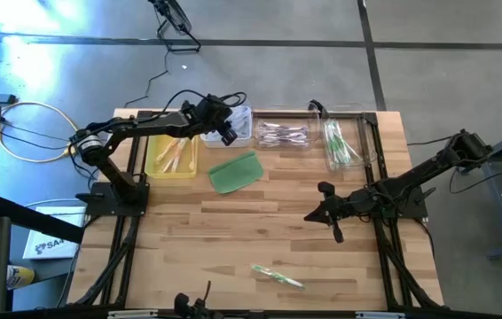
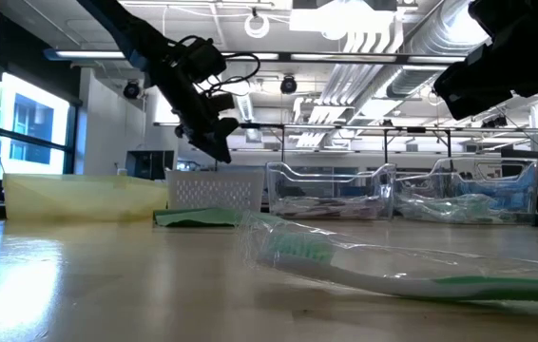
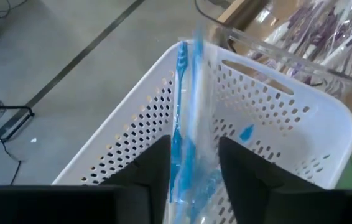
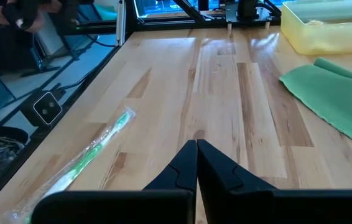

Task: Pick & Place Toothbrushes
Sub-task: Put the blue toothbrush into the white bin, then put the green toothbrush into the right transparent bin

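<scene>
My left gripper (image 1: 226,129) hovers over the white perforated basket (image 1: 240,126) at the table's far side, opening to let go of a blue toothbrush in a clear wrapper (image 3: 185,118). My right gripper (image 1: 322,211) is shut and empty, above the bare wood right of centre; its fingertips (image 4: 196,148) meet. A wrapped green toothbrush (image 1: 278,276) lies flat near the table's near edge, also seen as the green toothbrush (image 4: 92,155) and, close up, the green toothbrush (image 2: 383,266). Purple toothbrushes fill one clear bin (image 1: 283,135), green ones another clear bin (image 1: 341,142), orange-pink ones the yellow bin (image 1: 172,157). My left gripper is releasing the wrapped blue toothbrush from between its two fingers (image 3: 154,168), at the lower part of its handle (image 3: 182,163). The fingers point slanting down over the basket. The toothbrush runs along the fingers and out past their tips, lifted above the basket's inside.
A flat green pad (image 1: 235,172) lies on the wood just near of the basket. Broad bare wood (image 1: 233,230) spans the table's middle. Arm bases and frame rails stand at the left edge (image 1: 113,199) and right edge (image 1: 402,199).
</scene>
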Motion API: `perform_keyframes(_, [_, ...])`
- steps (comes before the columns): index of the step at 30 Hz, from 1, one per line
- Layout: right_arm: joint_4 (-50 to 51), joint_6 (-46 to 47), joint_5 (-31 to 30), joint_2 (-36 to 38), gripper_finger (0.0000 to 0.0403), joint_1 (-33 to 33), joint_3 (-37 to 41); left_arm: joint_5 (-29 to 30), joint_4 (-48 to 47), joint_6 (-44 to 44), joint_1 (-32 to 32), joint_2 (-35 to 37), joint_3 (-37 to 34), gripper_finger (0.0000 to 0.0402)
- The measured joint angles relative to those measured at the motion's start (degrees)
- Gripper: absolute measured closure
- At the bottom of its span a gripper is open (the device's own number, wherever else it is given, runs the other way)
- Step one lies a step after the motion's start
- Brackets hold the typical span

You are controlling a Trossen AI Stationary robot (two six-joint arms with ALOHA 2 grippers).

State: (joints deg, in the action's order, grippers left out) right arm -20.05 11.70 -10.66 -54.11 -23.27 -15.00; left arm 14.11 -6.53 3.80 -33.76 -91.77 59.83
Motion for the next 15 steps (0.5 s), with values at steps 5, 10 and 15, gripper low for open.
perform_keyframes(5, [0.0,0.0,0.1,0.0,0.0401,0.0,0.0,0.0,1.1,-0.1,0.0,0.0,0.0,0.0236])
perform_keyframes(10, [0.0,0.0,0.1,0.0,0.0401,0.0,0.0,0.0,1.7,0.3,0.0,0.0,0.0,0.0225])
perform_keyframes(15, [0.0,-0.1,0.1,0.0,0.0401,0.0,0.0,-0.1,3.0,0.3,0.0,0.0,0.0,0.0225])
